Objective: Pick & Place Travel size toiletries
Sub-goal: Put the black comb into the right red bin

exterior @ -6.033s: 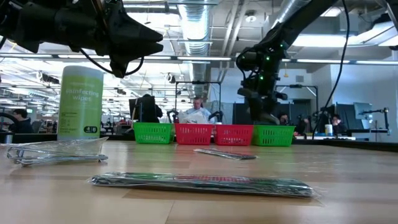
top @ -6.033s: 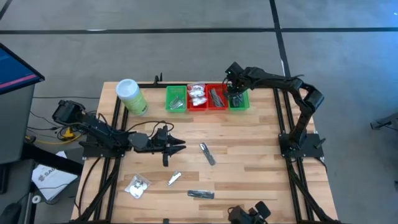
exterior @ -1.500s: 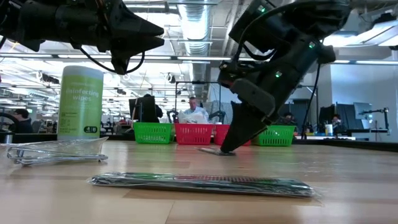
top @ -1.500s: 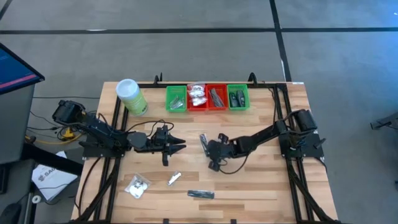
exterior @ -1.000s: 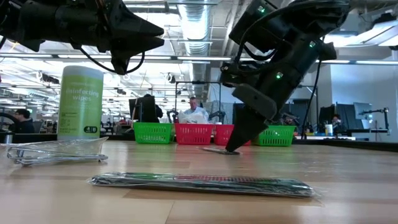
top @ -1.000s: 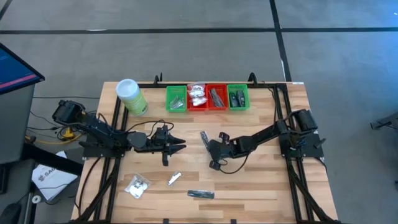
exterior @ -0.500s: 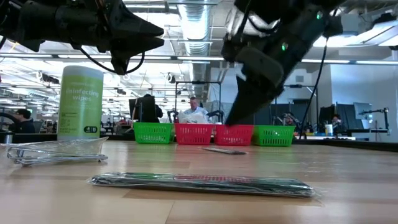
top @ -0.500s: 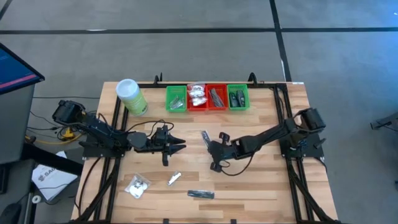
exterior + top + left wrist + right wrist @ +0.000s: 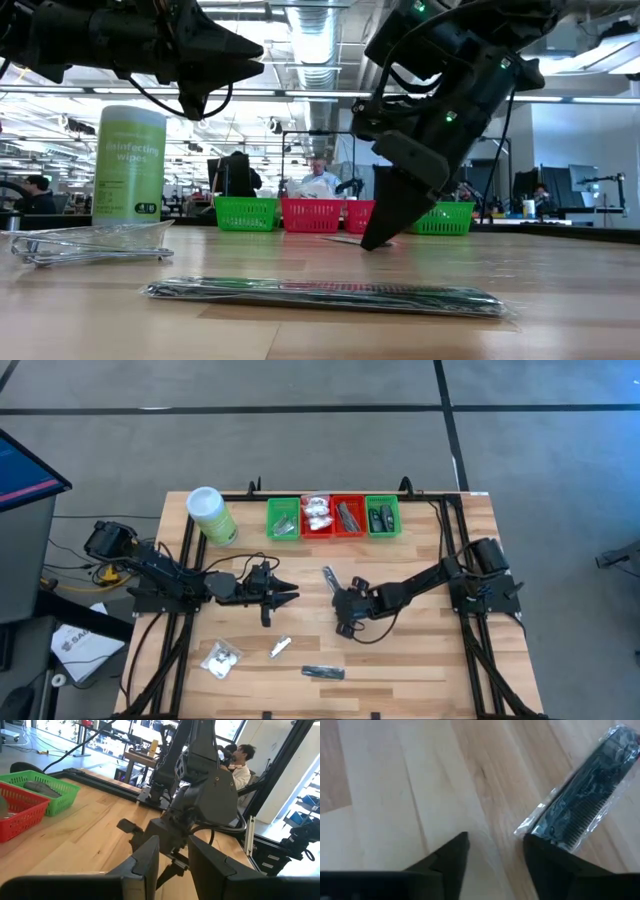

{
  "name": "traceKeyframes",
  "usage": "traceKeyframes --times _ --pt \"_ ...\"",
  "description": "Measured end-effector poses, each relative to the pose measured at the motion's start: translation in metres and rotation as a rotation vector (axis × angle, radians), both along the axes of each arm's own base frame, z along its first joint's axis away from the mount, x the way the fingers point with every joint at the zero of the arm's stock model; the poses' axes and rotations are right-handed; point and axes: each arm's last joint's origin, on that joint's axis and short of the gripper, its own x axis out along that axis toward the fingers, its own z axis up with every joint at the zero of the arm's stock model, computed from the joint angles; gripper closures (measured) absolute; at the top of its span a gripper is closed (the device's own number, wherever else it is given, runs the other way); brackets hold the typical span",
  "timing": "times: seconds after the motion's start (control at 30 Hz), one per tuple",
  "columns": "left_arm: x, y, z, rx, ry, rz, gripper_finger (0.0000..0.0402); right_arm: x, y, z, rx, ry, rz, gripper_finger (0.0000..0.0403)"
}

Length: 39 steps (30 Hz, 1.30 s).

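Note:
A dark comb-like piece in a clear wrapper (image 9: 585, 812) lies flat on the wooden table (image 9: 420, 660), just beyond my right gripper (image 9: 495, 845). That gripper (image 9: 340, 600) slants down to the table near its middle, open, with only bare wood between its fingers. Nearer the front edge lie a white puffy packet (image 9: 220, 658), a silver sachet (image 9: 280, 648) and another dark wrapped piece (image 9: 323, 672). My left gripper (image 9: 290, 596) hangs level above the table's left half, open and holding nothing. My right gripper stands with one fingertip (image 9: 532, 845) right at the wrapper's near end (image 9: 527, 827). Whether the two touch, I cannot tell. The wrapped piece lies flat on the table, outside the gap between the fingers.
Along the far edge stand two green trays (image 9: 283, 518) (image 9: 383, 517) with two red trays (image 9: 317, 515) between them, all holding small items. A tall light-green canister (image 9: 210, 515) stands at the far left. People sit in the room beyond the table.
My right gripper has lifted off the table and come down again beside the wrapped dark piece. Its fingers, together a second ago, now stand apart. The piece has shifted a little toward the trays.

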Motion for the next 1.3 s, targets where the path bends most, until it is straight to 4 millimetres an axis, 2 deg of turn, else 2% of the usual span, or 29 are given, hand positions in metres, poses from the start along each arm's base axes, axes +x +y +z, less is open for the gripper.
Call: traceKeyframes --times 0.13,0.23,0.63,0.9,1.03,1.13,1.3 --pt "0.000 0.000 0.000 0.000 0.000 0.000 0.0305 0.000 0.000 0.000 0.007 0.005 -0.018 0.0167" --pt "0.000 0.000 0.000 0.000 0.000 0.000 0.0305 -0.002 -0.003 0.002 0.016 0.024 -0.043 0.0160" --pt "0.000 0.000 0.000 0.000 0.001 0.000 0.0305 -0.003 -0.008 0.009 0.000 -0.022 -0.156 0.0210" --pt "0.000 0.000 0.000 0.000 0.001 0.000 0.0305 0.000 -0.026 0.009 0.019 -0.059 -0.297 0.0216" --pt "0.000 0.000 0.000 0.000 0.001 0.000 0.0305 0.005 -0.032 -0.003 0.042 -0.061 -0.327 0.0204" --pt "0.000 0.000 0.000 0.002 0.002 0.000 0.0305 0.016 -0.029 -0.011 0.085 -0.127 -0.314 0.0195" --pt "0.000 0.000 0.000 0.019 0.004 -0.001 0.0305 0.019 -0.032 -0.025 0.062 -0.087 -0.324 0.0194"
